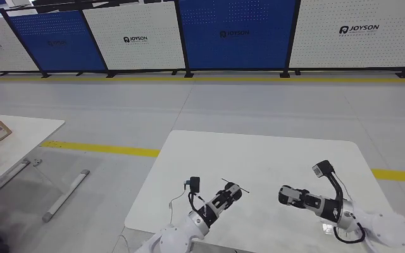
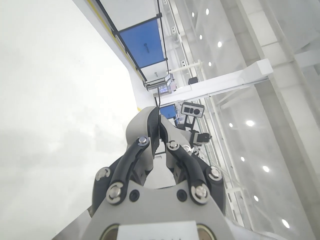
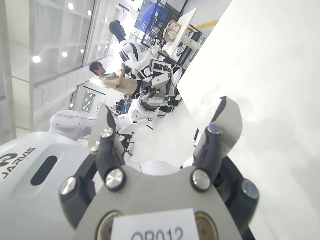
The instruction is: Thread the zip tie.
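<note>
Top view: zip tie point(image 1: 225, 181) was held above the desk point(image 1: 253, 152) in the left jaws, both ends poking out free, likely so one end could be fed to the right jaws, which sat near and facing it, with broad desk surface ahead of both. Left wrist view: left jaws were clamped together on the zip tie point(image 2: 157, 99), its thin black strip running past their tips. Right wrist view: right jaws stood apart, holding nothing, the desk point(image 3: 262, 63) edge passing just beside them
</note>
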Available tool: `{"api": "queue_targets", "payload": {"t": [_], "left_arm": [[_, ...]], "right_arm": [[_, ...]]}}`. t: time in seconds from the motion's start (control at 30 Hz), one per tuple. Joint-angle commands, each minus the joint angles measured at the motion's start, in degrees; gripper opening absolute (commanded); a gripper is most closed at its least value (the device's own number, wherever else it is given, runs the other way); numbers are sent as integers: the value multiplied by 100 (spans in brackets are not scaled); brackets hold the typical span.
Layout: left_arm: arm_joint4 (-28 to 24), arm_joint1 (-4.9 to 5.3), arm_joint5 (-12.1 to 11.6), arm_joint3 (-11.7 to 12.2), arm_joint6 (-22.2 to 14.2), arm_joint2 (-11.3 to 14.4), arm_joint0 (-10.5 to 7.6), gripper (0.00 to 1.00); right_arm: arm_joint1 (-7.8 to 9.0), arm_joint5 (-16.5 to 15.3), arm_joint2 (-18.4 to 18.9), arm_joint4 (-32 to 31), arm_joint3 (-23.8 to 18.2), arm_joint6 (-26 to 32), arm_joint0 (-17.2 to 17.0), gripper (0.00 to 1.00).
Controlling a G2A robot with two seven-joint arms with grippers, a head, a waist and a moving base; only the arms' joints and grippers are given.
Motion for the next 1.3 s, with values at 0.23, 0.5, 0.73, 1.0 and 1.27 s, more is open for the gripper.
{"api": "queue_targets", "payload": {"t": [0.23,0.5,0.73,1.0,1.27], "left_arm": [[22,-73,122,140,286,247,-107,0],[-951,-152,85,301,303,209,-209,0],[-1620,-276,-39,584,422,266,-513,0],[-1630,-284,-72,613,425,286,-516,0],[-1630,-284,-72,613,425,286,-516,0]], "right_arm": [[13,-9,102,19,-48,-50,-85,100],[13,-9,102,19,-48,-50,-85,100],[51,-110,186,-347,-282,733,30,100],[142,4,472,-1055,-486,1145,19,100],[138,151,321,-1631,-762,1243,96,100]]}}
